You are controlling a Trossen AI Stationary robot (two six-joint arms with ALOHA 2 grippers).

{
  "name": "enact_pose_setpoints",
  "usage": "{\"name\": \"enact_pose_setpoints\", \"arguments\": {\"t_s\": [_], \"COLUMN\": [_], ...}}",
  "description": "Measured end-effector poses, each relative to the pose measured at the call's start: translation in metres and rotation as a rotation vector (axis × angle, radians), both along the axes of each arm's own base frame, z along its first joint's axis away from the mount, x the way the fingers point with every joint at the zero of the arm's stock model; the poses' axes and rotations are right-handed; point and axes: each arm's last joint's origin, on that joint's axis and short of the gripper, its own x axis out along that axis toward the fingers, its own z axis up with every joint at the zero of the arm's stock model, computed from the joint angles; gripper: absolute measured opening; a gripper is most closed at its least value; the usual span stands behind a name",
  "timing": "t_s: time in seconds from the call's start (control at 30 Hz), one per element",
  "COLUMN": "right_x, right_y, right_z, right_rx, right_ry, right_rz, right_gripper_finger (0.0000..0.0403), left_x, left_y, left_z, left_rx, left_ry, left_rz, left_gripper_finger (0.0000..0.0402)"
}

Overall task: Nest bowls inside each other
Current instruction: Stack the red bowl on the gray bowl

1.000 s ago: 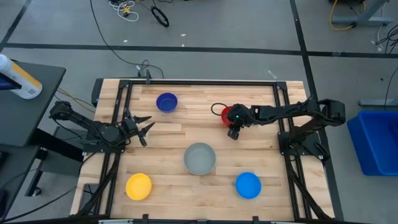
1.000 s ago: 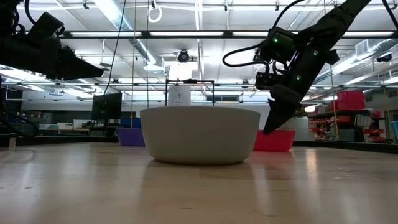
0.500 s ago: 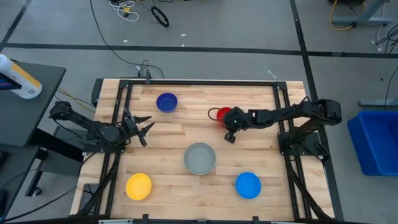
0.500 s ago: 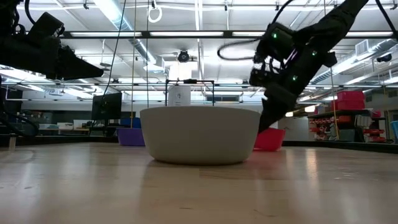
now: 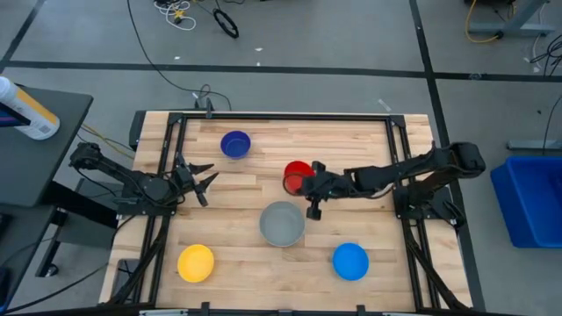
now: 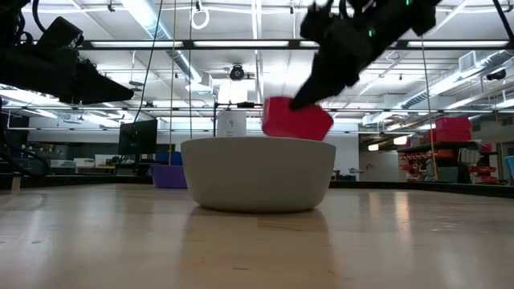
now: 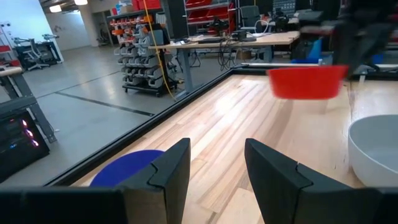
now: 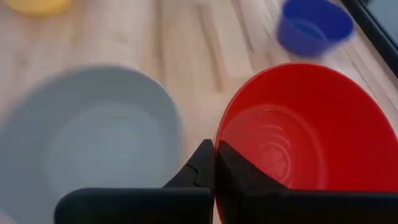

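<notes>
The red bowl (image 5: 295,176) hangs above the table just beyond the grey bowl (image 5: 282,223), with my right gripper (image 5: 308,182) shut on it. In the low view the red bowl (image 6: 296,119) floats tilted behind the grey bowl's (image 6: 258,172) rim. The dark blue bowl (image 5: 234,144) stands at the far side, the yellow bowl (image 5: 196,262) at the near left and the light blue bowl (image 5: 350,261) at the near right, each on its base. My left gripper (image 5: 200,180) waits open at the table's left side. My right gripper pinches the red bowl's rim (image 8: 217,135) on the side toward the table's near edge, one finger (image 8: 200,167) outside the wall and one finger (image 8: 236,171) inside. The fingers slant down from the table's right. The bowl is lifted clear of the table and tilted.
A black metal frame (image 5: 173,149) runs around the wooden tabletop (image 5: 255,189). Bare wood lies between the bowls. A side table with a bottle (image 5: 26,110) stands off the left edge and a blue bin (image 5: 531,197) off the right edge.
My right gripper has taken hold of the red bowl, lifted it clear of the table and carried it toward the table's left and near edge, toward the grey bowl. The bowl, which stood flat, now hangs tilted.
</notes>
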Motion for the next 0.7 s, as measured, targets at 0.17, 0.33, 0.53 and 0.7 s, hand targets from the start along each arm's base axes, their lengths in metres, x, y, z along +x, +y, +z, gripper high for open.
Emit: {"name": "enact_pose_setpoints", "arguments": {"t_s": [0.17,0.33,0.53,0.7], "right_x": [0.006,0.009,0.022,0.031], "right_y": [0.027,0.049,0.064,0.069], "right_z": [0.02,0.019,-0.002,-0.022], "right_rx": [0.091,0.177,0.239,0.305], "right_ry": [-0.066,-0.099,-0.094,-0.066], "right_rz": [0.077,0.094,0.101,0.109], "right_gripper_finger": [0.0001,0.0001,0.0001,0.0001], "left_x": [0.0,0.0,0.0,0.0], "left_y": [0.0,0.0,0.0,0.0], "left_z": [0.0,0.0,0.0,0.0], "left_rx": [0.0,-0.005,-0.006,-0.005], "left_ry": [0.0,-0.003,-0.005,-0.004], "left_rz": [0.0,0.0,-0.001,-0.002], "left_gripper_finger": [0.0163,0.0163,0.0163,0.0163]}}
